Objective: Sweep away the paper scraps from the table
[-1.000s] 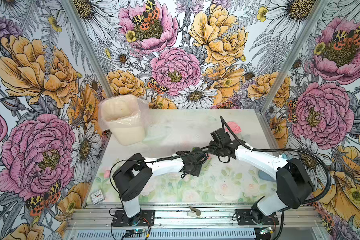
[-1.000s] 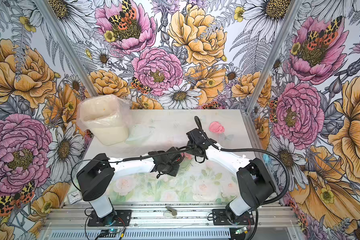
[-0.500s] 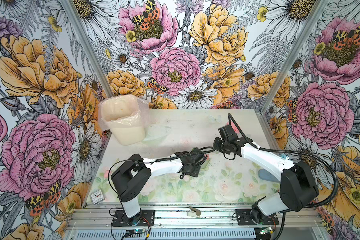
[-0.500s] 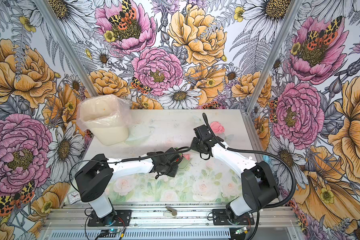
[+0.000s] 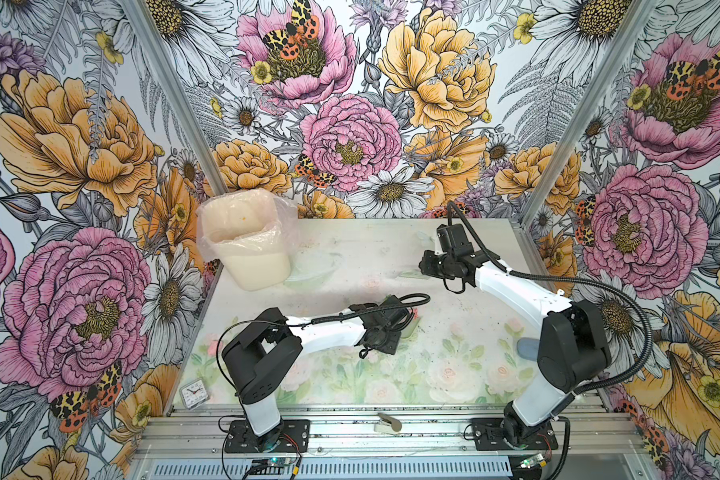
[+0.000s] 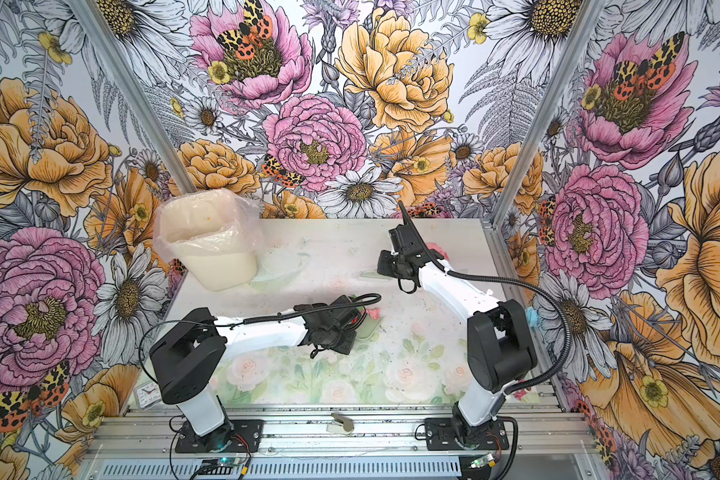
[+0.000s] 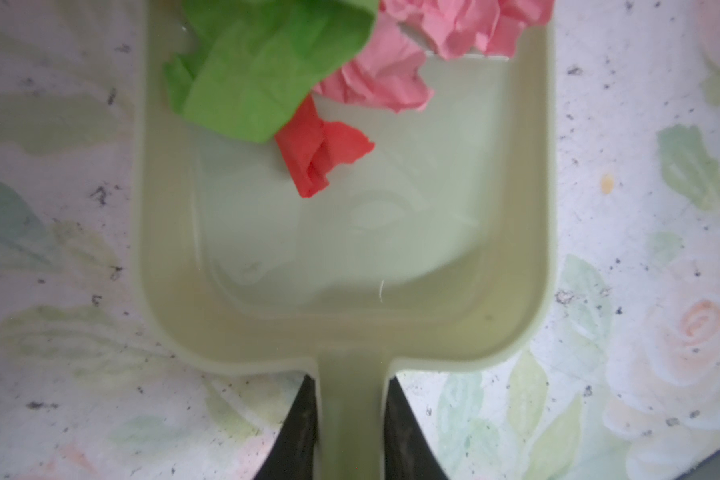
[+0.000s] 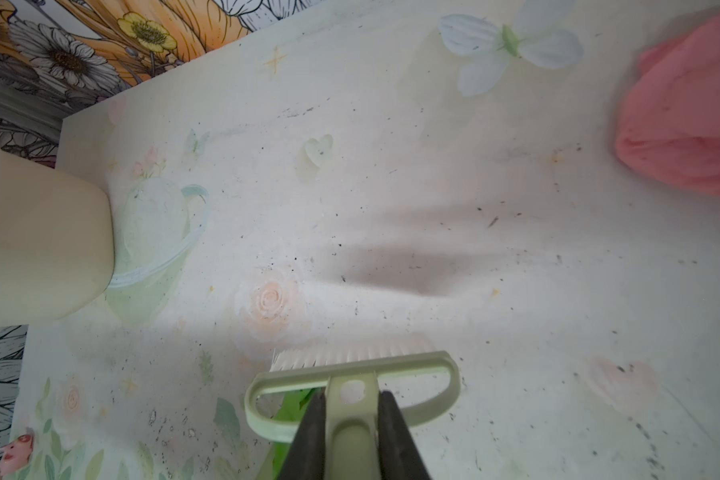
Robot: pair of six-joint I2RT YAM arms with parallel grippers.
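A: Your left claw [image 7: 351, 395] is clamped tight on the flat handle of the pale green plastic dustpan [image 7: 350, 257], with black fingers [image 7: 302, 419] pressed to both sides of it. What's in the pan?

B: Three crumpled paper scraps [image 7: 292, 83], all bunched at the open mouth: a green wad [image 7: 246, 50], a pink wad [image 7: 387, 79] and a small red wad [image 7: 319, 153] sitting deepest. The smooth, glossy floor behind them is bare. The wrist view cuts off the green and pink ones, so you can't see whether the pink one lies wholly inside the lip.

A: And your right claw [image 8: 352, 415]?

B: Closed narrow on the stem of the pale green plastic brush [image 8: 391, 366], its short white bristles [image 8: 350, 353] pointing away from the camera. They're held up off the table [image 8: 433, 187]. A bright green sliver peeks through the brush's loop, mostly hidden by the claw.

A: Farther out?

B: A big soft pink lump [image 8: 682, 116] lies on that speckled, rose-printed top, well apart from the brush, blurred and cut by the frame edge. A light blue scrap [image 5: 525, 348] sits at the table's right edge, half hidden behind your right arm. The cream plastic bin with a crinkled clear liner [image 5: 248, 253] stands in the far left corner.
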